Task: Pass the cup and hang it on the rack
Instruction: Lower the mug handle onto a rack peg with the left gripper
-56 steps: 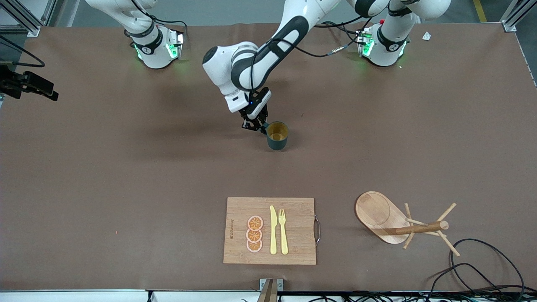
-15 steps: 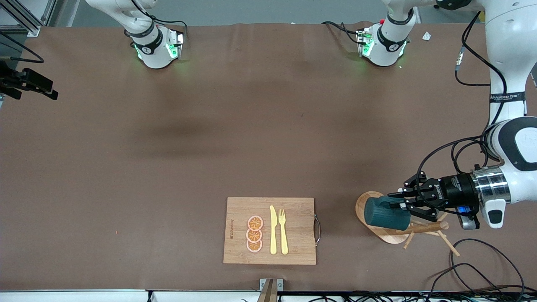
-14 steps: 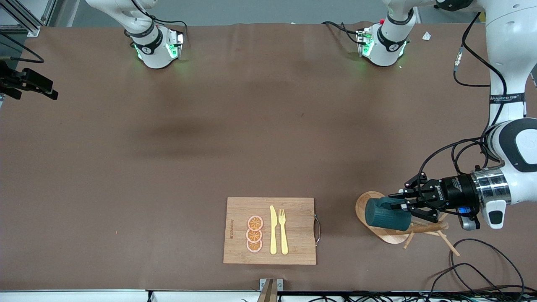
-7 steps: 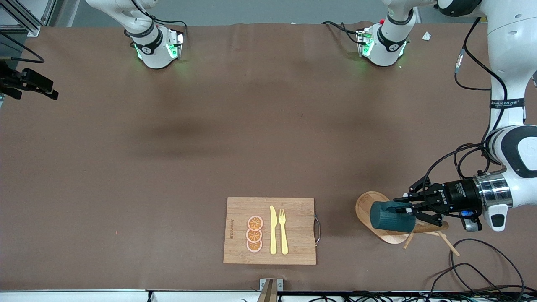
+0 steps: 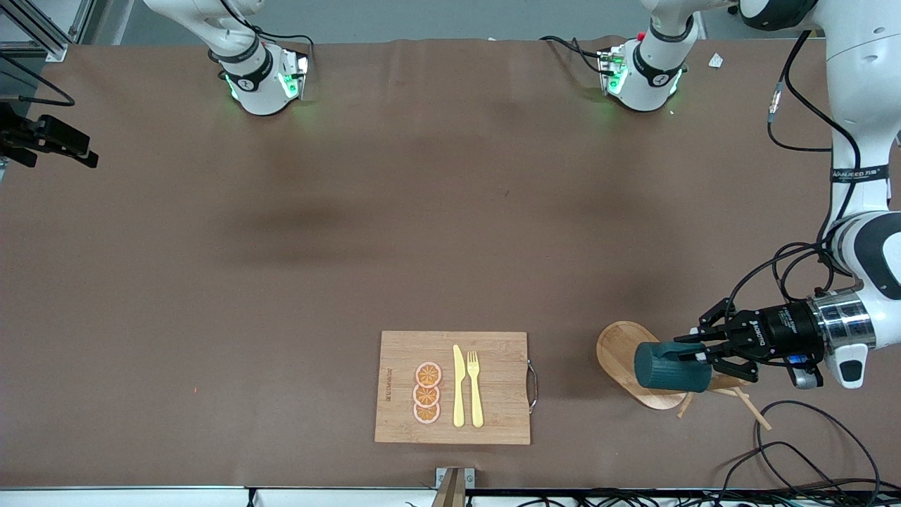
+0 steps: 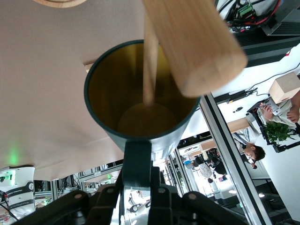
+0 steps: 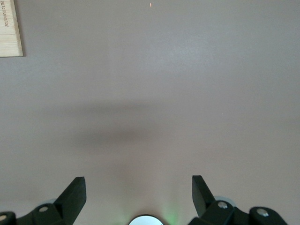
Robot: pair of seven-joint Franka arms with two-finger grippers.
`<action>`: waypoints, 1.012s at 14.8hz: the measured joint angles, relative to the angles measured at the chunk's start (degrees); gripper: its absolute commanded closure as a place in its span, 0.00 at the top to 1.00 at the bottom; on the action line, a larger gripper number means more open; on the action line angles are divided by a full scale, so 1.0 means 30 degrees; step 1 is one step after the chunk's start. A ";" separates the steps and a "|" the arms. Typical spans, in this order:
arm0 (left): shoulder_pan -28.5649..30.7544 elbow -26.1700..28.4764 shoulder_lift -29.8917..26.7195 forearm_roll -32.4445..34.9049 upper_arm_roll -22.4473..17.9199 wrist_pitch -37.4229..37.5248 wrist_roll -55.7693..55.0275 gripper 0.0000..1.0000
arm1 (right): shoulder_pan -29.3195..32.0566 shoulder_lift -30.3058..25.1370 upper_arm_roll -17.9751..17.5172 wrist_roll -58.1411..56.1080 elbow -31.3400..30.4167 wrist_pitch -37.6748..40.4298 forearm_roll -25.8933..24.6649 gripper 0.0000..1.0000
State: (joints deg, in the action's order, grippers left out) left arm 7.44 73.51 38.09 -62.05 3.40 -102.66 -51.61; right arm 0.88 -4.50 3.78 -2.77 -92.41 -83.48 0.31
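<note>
The dark teal cup (image 5: pixel 669 367) lies on its side in the air over the dished base of the wooden rack (image 5: pixel 619 348). My left gripper (image 5: pixel 704 352) is shut on the cup's handle (image 6: pixel 137 159). In the left wrist view a thin peg (image 6: pixel 150 65) reaches into the cup's yellow inside (image 6: pixel 108 93), and the rack's post end (image 6: pixel 197 42) stands in front of the rim. My left gripper (image 6: pixel 137 180) clamps the handle there. My right gripper (image 7: pixel 138 187) is open and empty over bare table, and it is at the left edge of the front view.
A bamboo cutting board (image 5: pixel 493 352) with a yellow knife (image 5: pixel 458 387), a fork (image 5: pixel 475 387) and orange slices (image 5: pixel 426 393) lies nearer the front camera at mid table. Black cables (image 5: pixel 809 451) loop beside the rack. The board's corner shows in the right wrist view (image 7: pixel 9 28).
My left gripper carried the cup from mid table to the rack. In the last second it slid the cup along the post toward the pegs. The right arm has not moved.
</note>
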 measured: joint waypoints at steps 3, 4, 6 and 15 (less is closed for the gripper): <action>0.0100 0.0001 0.0147 0.0000 -0.0001 0.0001 0.0000 0.00 | 0.0000 0.0000 0.0000 0.0000 -0.0002 0.0000 0.0000 1.00; 0.0151 0.0000 0.0215 0.0000 -0.0002 0.0001 0.0000 0.00 | 0.0000 0.0000 0.0000 0.0000 -0.0006 0.0000 0.0000 1.00; 0.0240 0.0001 0.0358 0.0000 -0.0001 0.0001 0.0000 0.00 | 0.0000 0.0000 0.0000 0.0000 -0.0013 0.0000 0.0000 1.00; 0.0545 0.0009 0.0527 -0.0001 -0.0001 0.0025 0.0000 0.00 | 0.0000 0.0000 0.0023 0.0000 -0.0024 0.0000 0.0000 1.00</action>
State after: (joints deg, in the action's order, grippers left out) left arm 9.07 73.53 39.67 -62.05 3.40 -102.58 -51.61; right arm 0.88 -4.50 3.85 -2.77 -92.48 -83.48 0.31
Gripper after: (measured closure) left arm 0.789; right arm 0.000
